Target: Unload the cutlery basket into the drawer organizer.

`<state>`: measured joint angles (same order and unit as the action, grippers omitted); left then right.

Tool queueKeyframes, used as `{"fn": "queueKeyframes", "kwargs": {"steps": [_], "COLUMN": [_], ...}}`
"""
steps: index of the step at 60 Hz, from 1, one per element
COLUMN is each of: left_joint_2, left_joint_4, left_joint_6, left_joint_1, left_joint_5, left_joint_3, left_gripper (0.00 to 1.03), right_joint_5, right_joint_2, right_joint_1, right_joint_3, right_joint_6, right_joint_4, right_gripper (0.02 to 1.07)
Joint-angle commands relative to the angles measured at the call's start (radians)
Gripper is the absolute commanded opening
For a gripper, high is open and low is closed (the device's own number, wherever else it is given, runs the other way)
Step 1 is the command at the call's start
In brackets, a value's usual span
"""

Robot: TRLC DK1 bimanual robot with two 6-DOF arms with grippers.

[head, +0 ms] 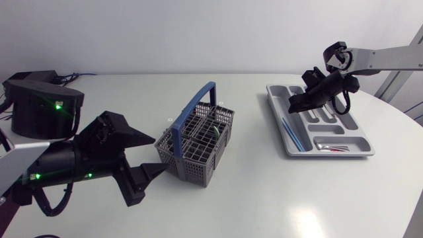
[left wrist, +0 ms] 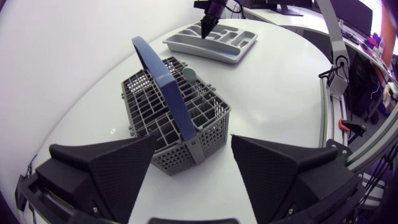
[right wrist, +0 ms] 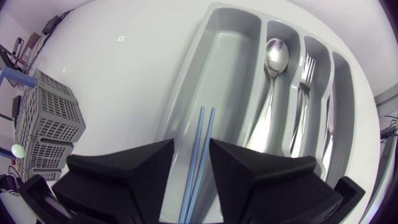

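The grey cutlery basket (head: pixel 195 142) with a blue handle (left wrist: pixel 163 81) stands mid-table, a green utensil (head: pixel 217 132) sticking out of it. My left gripper (head: pixel 149 155) sits just short of the basket (left wrist: pixel 174 112), open and empty. At the right lies the grey drawer organizer (head: pixel 281 125). My right gripper (head: pixel 294 106) hangs over its long compartment. In the right wrist view a pair of blue chopsticks (right wrist: pixel 200 149) lies in that compartment of the organizer (right wrist: pixel 186 81), running under the gap of the open right gripper (right wrist: pixel 191 146). A spoon (right wrist: pixel 273 62) and a fork (right wrist: pixel 305 74) lie in neighbouring slots.
A black box (head: pixel 39 102) stands at the back left behind my left arm. A red-tipped piece (head: pixel 337 149) lies in the organizer's near cross compartment. Bare white table stretches between the basket and the organizer and along the front edge.
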<state>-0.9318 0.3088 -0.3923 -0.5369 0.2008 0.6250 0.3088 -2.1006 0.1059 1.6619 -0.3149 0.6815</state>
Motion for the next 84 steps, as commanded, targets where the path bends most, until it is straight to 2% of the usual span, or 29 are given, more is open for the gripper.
{"fn": "queueKeyframes", "kwargs": {"steps": [1,14,26,37,49,62,84], "left_joint_2": [0.014,0.002,-0.078,-0.162,-0.295,-0.421,-0.542], "left_joint_4": [-0.002,-0.053,-0.129,-0.194,-0.290,-0.362,-0.416], "left_joint_6": [-0.002,-0.039,-0.059,-0.069,-0.083,-0.089,-0.089], "left_joint_1": [0.025,0.101,0.144,0.164,0.181,0.203,0.229], "left_joint_5": [-0.008,0.012,0.015,0.023,0.023,0.025,0.026], "left_joint_3": [-0.045,-0.102,-0.123,-0.128,-0.120,-0.070,0.031], "left_gripper": [0.84,0.84,0.83,0.83,0.83,0.83,0.83], "right_joint_5": [-0.007,0.044,0.078,0.118,0.124,0.159,0.202], "right_joint_2": [0.047,0.183,0.174,0.122,0.048,-0.002,0.094], "right_joint_1": [-0.015,-0.135,-0.227,-0.272,-0.328,-0.356,-0.379], "right_joint_3": [-0.011,-0.108,-0.097,-0.068,-0.045,-0.027,-0.175], "right_joint_6": [0.027,0.065,0.122,0.181,0.208,0.217,0.195], "right_joint_4": [-0.030,-0.089,-0.137,-0.184,-0.203,-0.197,-0.209], "right_gripper": [0.78,0.78,0.76,0.50,0.30,0.30,0.30]}}
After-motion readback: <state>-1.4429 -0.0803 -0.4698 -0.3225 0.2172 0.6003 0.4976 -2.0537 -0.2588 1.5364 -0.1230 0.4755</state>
